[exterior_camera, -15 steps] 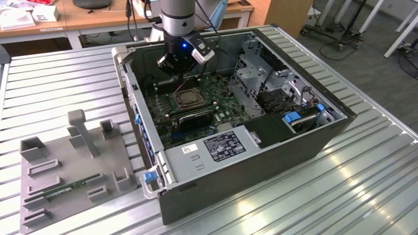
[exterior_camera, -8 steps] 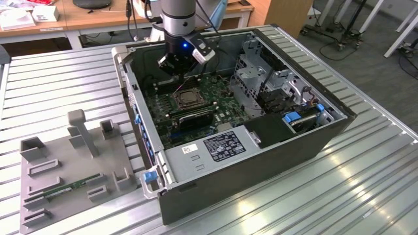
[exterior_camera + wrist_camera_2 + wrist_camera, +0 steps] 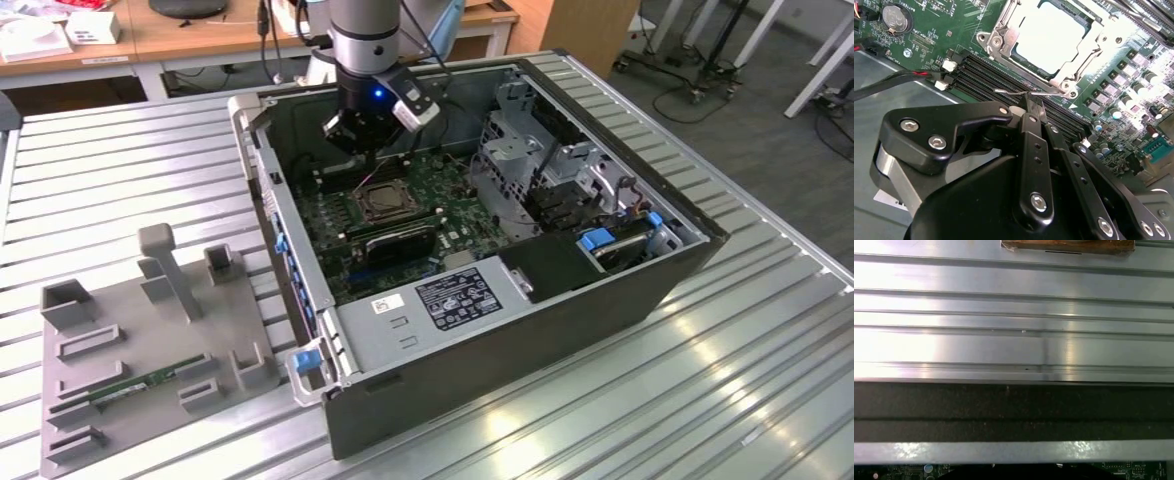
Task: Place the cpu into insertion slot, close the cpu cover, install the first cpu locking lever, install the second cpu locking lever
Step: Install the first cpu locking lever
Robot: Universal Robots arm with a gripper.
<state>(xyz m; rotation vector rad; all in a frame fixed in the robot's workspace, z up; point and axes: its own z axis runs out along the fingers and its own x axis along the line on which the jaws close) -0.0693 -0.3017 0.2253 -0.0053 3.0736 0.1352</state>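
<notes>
— Where is the cpu (image 3: 1051, 37)?
— It sits in the insertion slot (image 3: 380, 203), on the green board (image 3: 929, 50) inside the open computer case (image 3: 534, 340). Its face shines bright in the second wrist view.
— Is the cpu cover (image 3: 1004, 39) down?
— Yes. The silver frame lies flat around the cpu.
— What is the end effector (image 3: 1035, 102) doing?
— It hangs inside the case, at the far side of the slot. Its black fingers (image 3: 1029, 120) are pressed together. Their tips are right at a thin silver locking lever (image 3: 1009, 91) that lies beside the cover. I can't tell if they pinch it or just touch it.
— What is next to the lever?
— Long black memory slots (image 3: 989, 75), just beside it.
— And where is the case?
— It lies on its side on the metal counter (image 3: 134, 150). At the exterior view's left, a grey tray (image 3: 134, 320) sits on the counter, with a green memory stick (image 3: 147, 380) in it.
</notes>
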